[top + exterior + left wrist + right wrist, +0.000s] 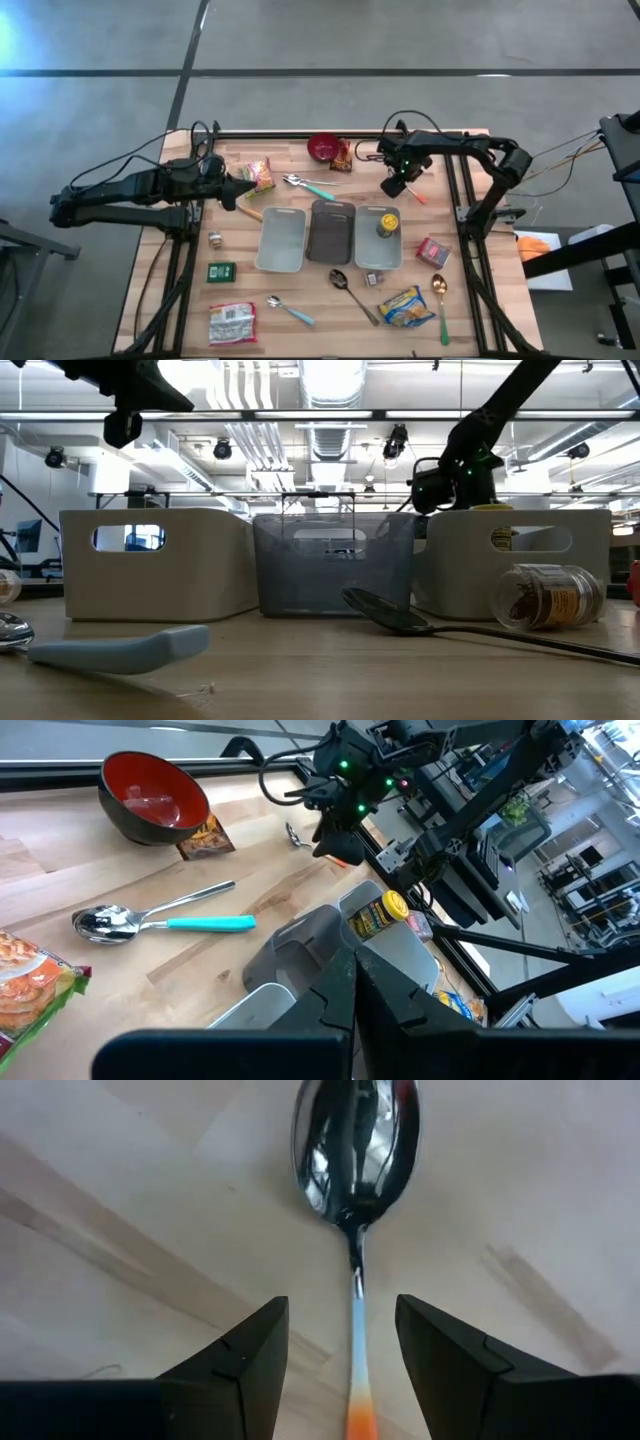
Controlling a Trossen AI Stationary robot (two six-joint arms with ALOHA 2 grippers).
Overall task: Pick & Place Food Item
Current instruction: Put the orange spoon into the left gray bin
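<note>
My right gripper [343, 1342] points down at the table's far right, open, over a metal spoon [356, 1150] with an orange-tipped handle [357, 1415]. The spoon lies flat on the wood, its handle running between the two fingers, which stand on either side without touching it. In the high view that gripper [394, 186] is just beyond the right white bin [366, 250], where a yellow-lidded jar [387, 224] stands. My left gripper [352, 988] is shut and empty, held above the table's left side [232, 190].
Three bins stand in a row mid-table: white [282, 240], dark grey [331, 232], white. A red bowl [323, 148], a brown packet [342, 156], a snack bag [260, 175] and a teal-handled spoon [310, 185] lie at the far side. More packets, spoons and a jar [548, 595] lie near the front.
</note>
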